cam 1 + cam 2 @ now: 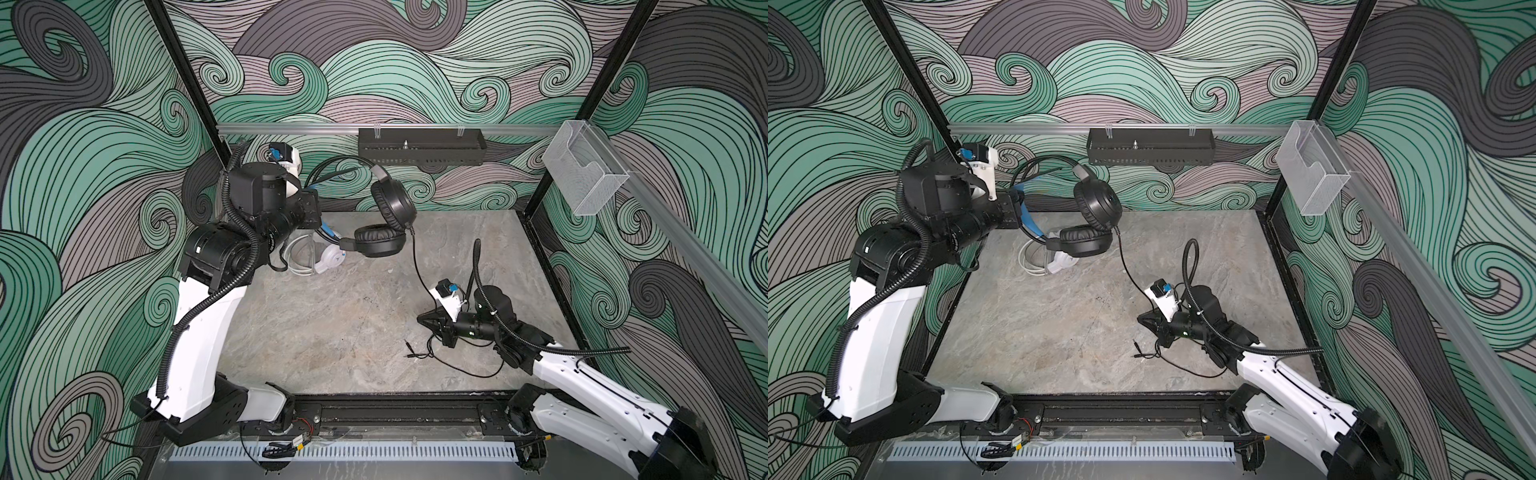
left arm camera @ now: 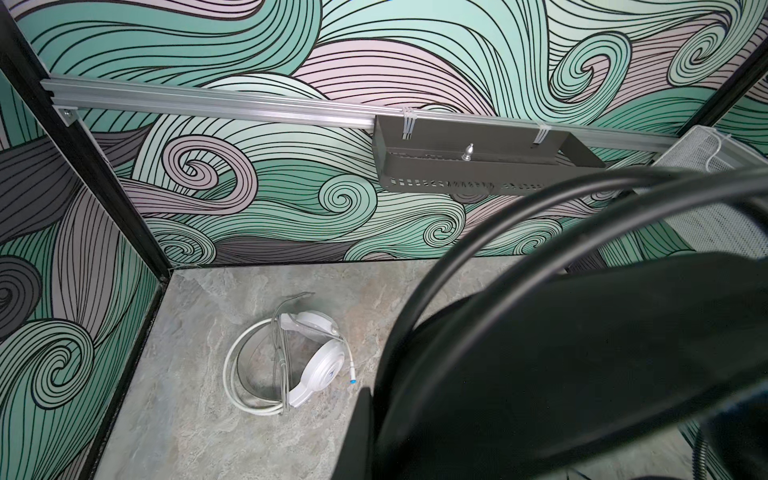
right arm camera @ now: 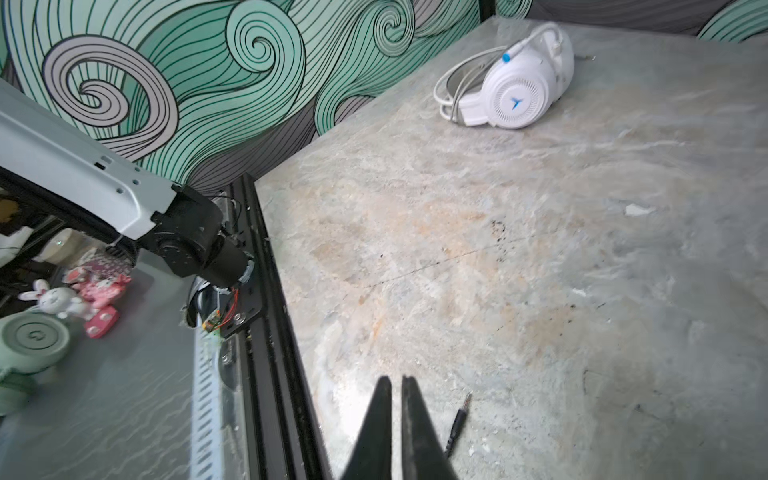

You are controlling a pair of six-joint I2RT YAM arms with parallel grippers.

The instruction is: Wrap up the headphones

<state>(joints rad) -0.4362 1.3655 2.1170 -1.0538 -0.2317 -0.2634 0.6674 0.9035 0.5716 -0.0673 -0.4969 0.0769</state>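
Right wrist view: right gripper [image 3: 397, 379] fingers pressed together low over the table [image 3: 498, 249], jack plug [image 3: 457, 422] just beside. In both top views the left gripper [image 1: 1020, 210] is clamped on the black headset [image 1: 392, 203] headband, holding it up off the table. Black cord [image 1: 415, 266] hangs down to the right gripper; can't tell if it's pinched. White headset [image 3: 515, 91] lies in the far left corner.

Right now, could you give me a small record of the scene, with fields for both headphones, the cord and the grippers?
black headphones: in the air, held by left gripper, shut
black cord: hangs down to the right gripper, then on to the table; plug lies free
white headphones: on the table, pale cord looped at it
right gripper: shut, low by the black cord; grip unclear
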